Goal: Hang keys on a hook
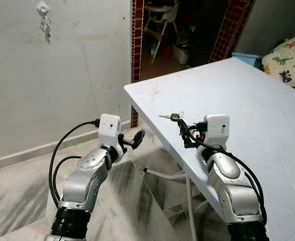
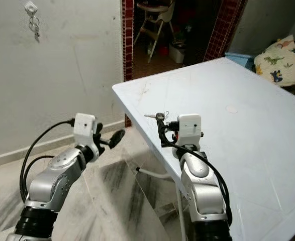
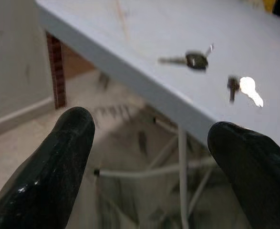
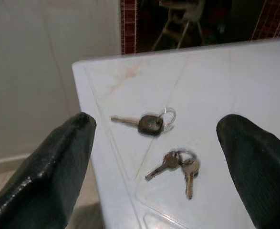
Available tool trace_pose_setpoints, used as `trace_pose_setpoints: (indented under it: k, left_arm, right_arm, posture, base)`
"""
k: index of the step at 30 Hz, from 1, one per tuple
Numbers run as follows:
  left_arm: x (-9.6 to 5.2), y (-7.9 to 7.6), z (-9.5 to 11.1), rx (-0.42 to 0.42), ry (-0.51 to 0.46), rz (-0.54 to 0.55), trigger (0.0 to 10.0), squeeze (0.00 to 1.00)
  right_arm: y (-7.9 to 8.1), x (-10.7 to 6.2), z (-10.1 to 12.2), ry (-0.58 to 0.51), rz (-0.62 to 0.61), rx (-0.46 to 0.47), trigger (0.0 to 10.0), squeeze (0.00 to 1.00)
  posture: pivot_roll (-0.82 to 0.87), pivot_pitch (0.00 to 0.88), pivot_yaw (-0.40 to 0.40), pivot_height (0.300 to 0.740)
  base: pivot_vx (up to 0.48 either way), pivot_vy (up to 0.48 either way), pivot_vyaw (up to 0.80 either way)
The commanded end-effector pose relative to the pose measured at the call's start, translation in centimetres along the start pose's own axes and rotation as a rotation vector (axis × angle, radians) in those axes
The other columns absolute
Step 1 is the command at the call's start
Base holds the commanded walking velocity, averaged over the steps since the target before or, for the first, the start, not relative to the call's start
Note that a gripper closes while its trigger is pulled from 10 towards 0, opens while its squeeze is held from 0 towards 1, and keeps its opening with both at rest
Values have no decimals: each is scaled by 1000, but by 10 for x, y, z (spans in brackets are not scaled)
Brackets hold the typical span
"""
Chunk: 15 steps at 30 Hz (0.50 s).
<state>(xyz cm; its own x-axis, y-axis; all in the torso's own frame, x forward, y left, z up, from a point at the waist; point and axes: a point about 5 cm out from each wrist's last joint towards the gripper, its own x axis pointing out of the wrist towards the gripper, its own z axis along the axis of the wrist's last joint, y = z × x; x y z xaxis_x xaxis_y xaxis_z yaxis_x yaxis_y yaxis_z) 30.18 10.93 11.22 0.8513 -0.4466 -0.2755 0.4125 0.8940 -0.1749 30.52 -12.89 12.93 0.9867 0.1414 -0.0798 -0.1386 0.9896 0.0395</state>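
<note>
Brass key pair [image 4: 178, 168] visible from right wrist | right claw [image 4: 154, 162] spread | left claw [image 3: 149, 157] spread

We see two arms of brushed silver metal, each built from rounded, jointed shells that narrow toward the wrist. Near the elbows, ribbed black collars ring both arms. Each wrist carries a boxy white camera housing with rounded corners. Black cables loop from the housings back along the forearms; the left arm's cable swings out in a wide arc. The left gripper [image 1: 136, 138] and the right gripper [image 1: 183, 131] each end in two long black fingers [image 3: 58, 162], glossy and rounded at the tips, thick like padded paddles.
</note>
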Motion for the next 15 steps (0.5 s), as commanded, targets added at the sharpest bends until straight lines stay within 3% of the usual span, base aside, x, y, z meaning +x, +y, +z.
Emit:
trace_pose_setpoints:
  k: [1,7,15]
  left_arm:
    - [-6,-4,5,29,-1,-41,10000,0]
    - [-19,3,-5,63,43,-55,10000,0]
    - [-19,-2,3,78,40,-79,10000,0]
  right_arm:
    - [-5,4,-1,-3,-33,15,10000,0]
    - [-8,11,-12,33,-64,17,10000,0]
    - [-18,24,-36,121,-137,14,10000,0]
  posture:
    - [145,0,-28,740]
    - [166,0,-20,740]
    - [186,0,-15,740]
  base:
    - [0,0,0]
    - [0,0,0]
    - [0,0,0]
